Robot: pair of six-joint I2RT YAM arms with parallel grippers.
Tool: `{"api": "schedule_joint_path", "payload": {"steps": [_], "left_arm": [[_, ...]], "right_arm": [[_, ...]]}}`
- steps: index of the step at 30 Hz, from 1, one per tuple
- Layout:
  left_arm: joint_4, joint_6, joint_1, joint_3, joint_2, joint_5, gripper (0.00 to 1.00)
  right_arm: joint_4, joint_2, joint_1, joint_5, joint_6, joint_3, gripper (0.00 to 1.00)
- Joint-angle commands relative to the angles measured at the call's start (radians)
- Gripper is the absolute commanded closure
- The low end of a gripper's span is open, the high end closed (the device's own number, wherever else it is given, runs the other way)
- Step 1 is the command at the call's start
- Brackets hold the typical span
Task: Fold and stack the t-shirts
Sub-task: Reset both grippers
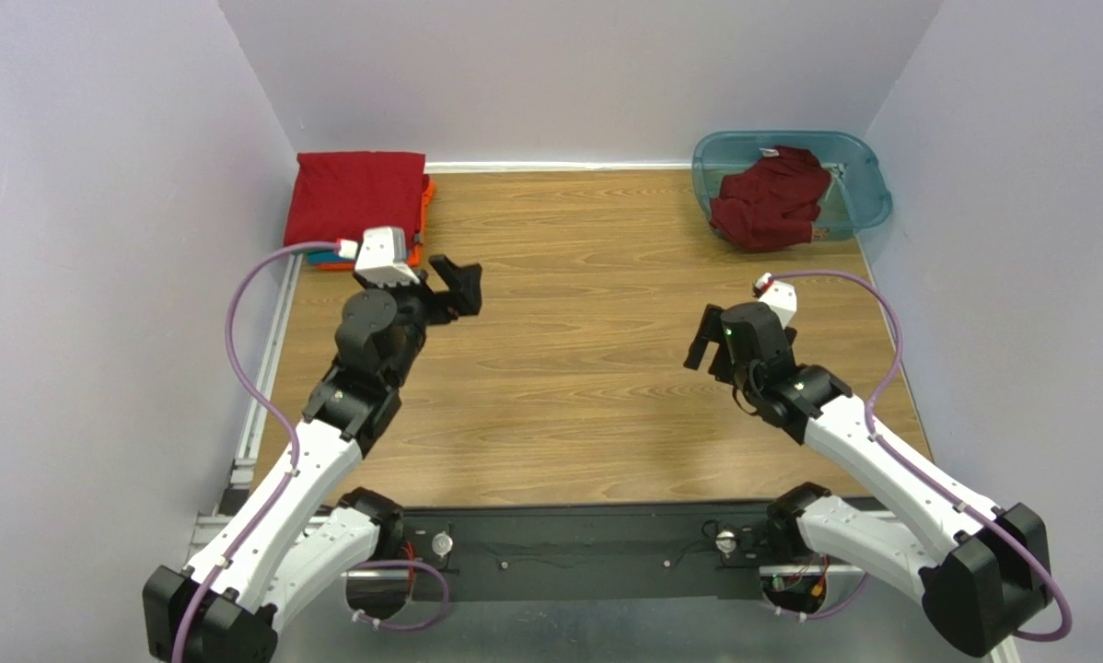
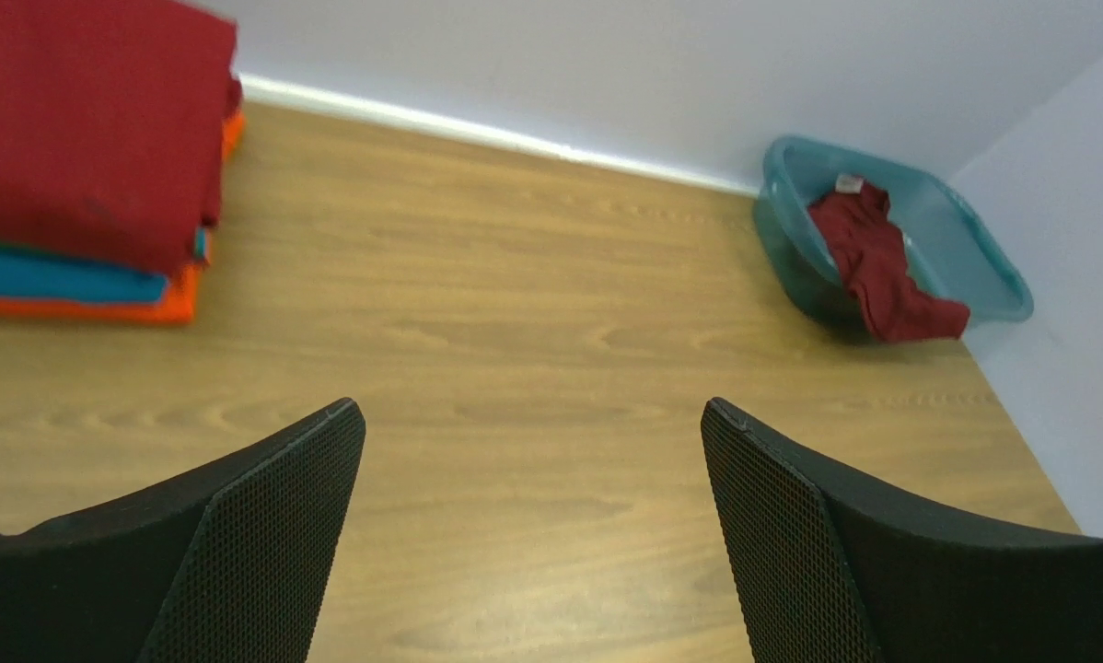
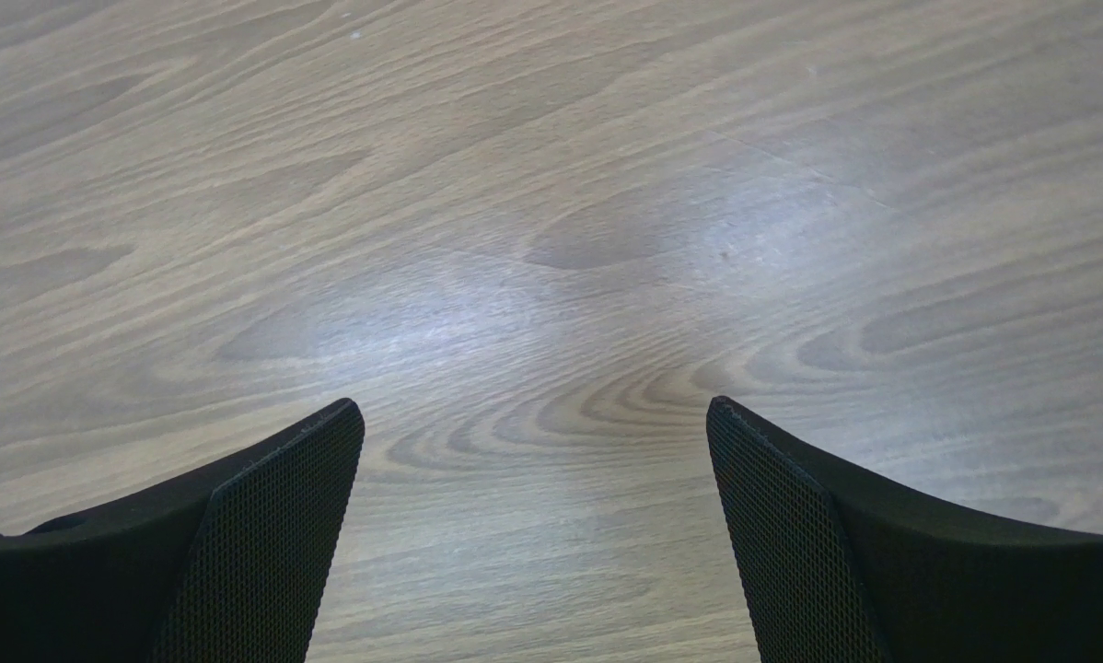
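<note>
**Both claws released above the wood; one shirt left in the tub**

A folded dark red cotton t-shirt (image 1: 354,196) tops the pile in the table's 11 o'clock corner, close to the back wall. In the left wrist view, a folded blue t-shirt (image 2: 59,276) shows beneath it as an edge strip, and a folded orange t-shirt (image 2: 94,311) lies at the bottom. Any further layer is too thin to make out.

The second dark red t-shirt (image 1: 769,200) is crumpled and unfolded. It lies inside the translucent teal plastic tub (image 1: 868,194) at the 1 o'clock corner, and part of it spills onto the near rim.

The left gripper (image 1: 458,287) hangs above the light brown wooden table (image 1: 585,387), near the pile at its 4 o'clock and not touching it. Its jaws are spread wide, with nothing between the black mesh-textured fingers (image 2: 260,539).

The right gripper (image 1: 711,357) hovers over the wood at 7 o'clock from the tub, well apart from it. It is likewise released and empty, and its wrist view shows wood grain between the fingers.
</note>
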State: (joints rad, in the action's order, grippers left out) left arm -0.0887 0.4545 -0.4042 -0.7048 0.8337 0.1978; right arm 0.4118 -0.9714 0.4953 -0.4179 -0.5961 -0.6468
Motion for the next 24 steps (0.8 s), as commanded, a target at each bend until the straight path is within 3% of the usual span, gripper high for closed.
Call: {"api": "schedule_joint_path", "payload": {"steps": [1, 8, 15, 24], "left_arm": [[-0.017, 0.084, -0.033, 0.091, -0.036, 0.021, 0.02], [0.007, 0.180, -0.067, 0.248, -0.129, 0.112, 0.02], [0.059, 0.197, -0.067, 0.271, -0.165, 0.250, 0.02], [0.078, 0.179, -0.067, 0.268, -0.139, 0.287, 0.02]], "right_arm": [[-0.010, 0.045, -0.004, -0.145, -0.105, 0.039, 0.00], [-0.008, 0.109, -0.003, -0.174, -0.120, 0.090, 0.00], [-0.016, 0.089, -0.003, -0.179, -0.136, 0.118, 0.00], [-0.105, 0.080, -0.004, -0.059, -0.071, 0.127, 0.00]]}}
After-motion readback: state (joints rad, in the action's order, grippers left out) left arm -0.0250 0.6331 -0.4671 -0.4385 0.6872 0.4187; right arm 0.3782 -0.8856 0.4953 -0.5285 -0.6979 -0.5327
